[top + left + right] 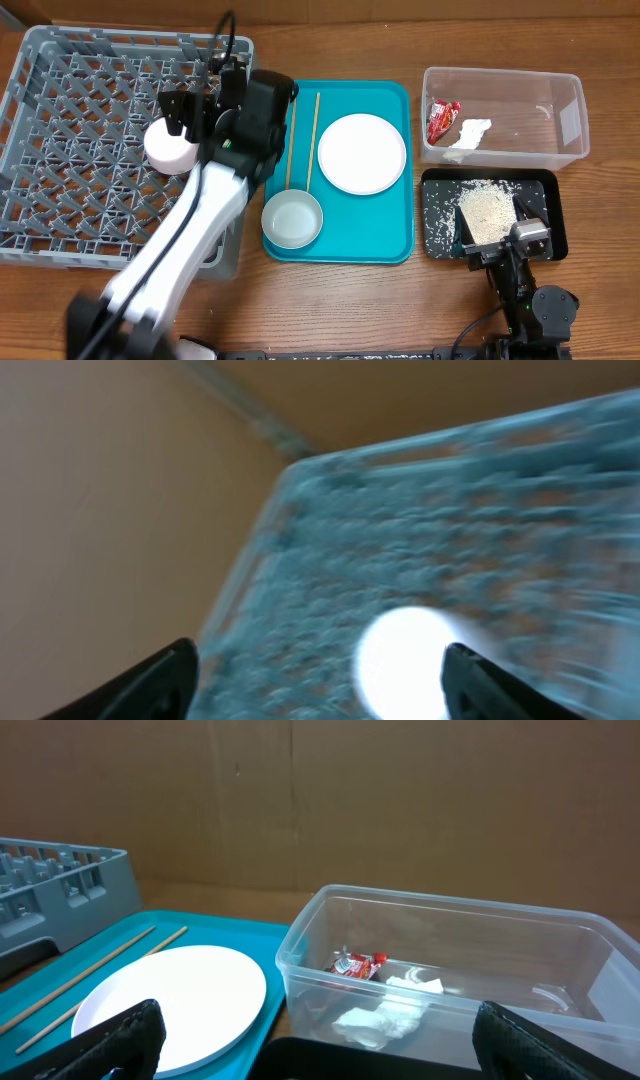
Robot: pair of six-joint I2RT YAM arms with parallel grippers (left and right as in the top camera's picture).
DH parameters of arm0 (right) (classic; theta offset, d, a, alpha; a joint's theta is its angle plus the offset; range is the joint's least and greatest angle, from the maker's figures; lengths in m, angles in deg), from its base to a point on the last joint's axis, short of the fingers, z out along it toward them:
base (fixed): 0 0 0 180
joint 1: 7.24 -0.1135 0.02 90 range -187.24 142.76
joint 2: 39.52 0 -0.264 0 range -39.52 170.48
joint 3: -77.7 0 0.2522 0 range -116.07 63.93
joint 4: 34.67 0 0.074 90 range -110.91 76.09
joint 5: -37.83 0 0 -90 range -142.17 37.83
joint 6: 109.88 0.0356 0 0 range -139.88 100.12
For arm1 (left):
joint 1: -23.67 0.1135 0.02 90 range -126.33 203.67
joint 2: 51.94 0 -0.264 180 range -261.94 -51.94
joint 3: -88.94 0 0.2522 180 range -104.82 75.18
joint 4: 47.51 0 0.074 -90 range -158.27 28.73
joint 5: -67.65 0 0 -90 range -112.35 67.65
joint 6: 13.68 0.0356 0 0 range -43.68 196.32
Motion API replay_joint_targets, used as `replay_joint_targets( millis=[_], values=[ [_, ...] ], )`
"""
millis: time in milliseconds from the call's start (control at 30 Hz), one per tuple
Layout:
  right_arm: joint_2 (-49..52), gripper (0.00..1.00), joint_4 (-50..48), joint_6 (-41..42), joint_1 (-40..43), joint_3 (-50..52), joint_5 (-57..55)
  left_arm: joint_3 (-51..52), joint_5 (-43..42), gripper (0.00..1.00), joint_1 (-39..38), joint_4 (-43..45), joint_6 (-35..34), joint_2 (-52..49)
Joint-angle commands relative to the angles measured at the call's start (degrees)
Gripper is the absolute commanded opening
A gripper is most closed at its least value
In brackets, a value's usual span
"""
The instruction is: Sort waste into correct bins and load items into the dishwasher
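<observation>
The grey dish rack (60,150) stands at the left. My left gripper (178,115) hangs over it, open, above a small round white cup (170,150). In the blurred left wrist view the cup (405,660) lies on the rack (450,520) between the spread fingers (320,685). The teal tray holds two chopsticks (290,140), a white plate (362,152) and a pale grey bowl (292,220). The clear tub (505,150) holds the red wrapper (441,118) and the tissue (470,135). Rice (487,210) lies in the black tray (440,215). My right gripper (497,250) is open and empty.
The teal tray (385,235) sits between the rack and the bins. The right wrist view shows the tub (450,930), the wrapper (358,965), the tissue (385,1015), the plate (170,995) and the rack corner (60,890). A cardboard wall stands behind.
</observation>
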Motion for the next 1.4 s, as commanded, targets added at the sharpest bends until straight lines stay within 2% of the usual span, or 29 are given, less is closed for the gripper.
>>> replay_joint_targets(
  millis=[0,133,200,267,467,733,967,1033,1067,1133,1200,1367],
  values=[
    [-0.63,1.0,-0.39,-0.02,0.44,0.61,0.09,-0.35,-29.16,0.72,-2.95,-4.55,-7.5,6.27],
    [-0.63,1.0,-0.39,-0.02,0.44,0.61,0.09,-0.33,-50.84,0.67,-3.58,-10.43,-18.53,7.78],
    [-0.63,1.0,-0.39,-0.02,0.44,0.61,0.09,-0.33,-58.62,0.65,-3.65,-12.39,-22.12,6.78],
    [-0.63,1.0,-0.39,-0.04,0.44,0.61,0.09,-0.33,-62.51,0.64,-4.15,-14.32,-25.62,5.09],
    [-0.63,1.0,-0.39,-0.02,0.44,0.61,0.09,-0.33,-61.57,0.59,-5.46,-16.94,-29.81,-2.38],
    [-0.63,1.0,-0.39,-0.02,0.44,0.61,0.09,-0.35,-61.37,0.54,-5.35,-11.47,-34.16,-12.09],
    [-0.63,1.0,-0.39,-0.04,0.44,0.61,0.09,-0.52,-61.2,0.55,-4.2,-9.57,-34.36,-13.88],
    [-0.63,1.0,-0.39,-0.04,0.44,0.61,0.09,-0.83,-64.39,0.56,-3.82,-11.76,-34.34,-13.88],
    [-0.63,1.0,-0.39,-0.04,0.44,0.61,0.09,-0.83,-69.29,0.54,-3.78,-13.03,-34.36,-13.88],
    [-0.63,1.0,-0.39,-0.04,0.44,0.61,0.09,-0.83,-76.72,0.43,-4.15,-15.74,-34.56,-13.9],
    [-0.63,1.0,-0.42,-0.02,0.44,0.61,0.09,-0.83,-76.06,0.42,-5.38,-19.39,-34.56,-13.88],
    [-0.63,1.0,-0.39,-0.04,0.44,0.61,0.09,-1.05,-68.43,0.39,-5.66,-25.31,-34.49,-13.64]
  ],
)
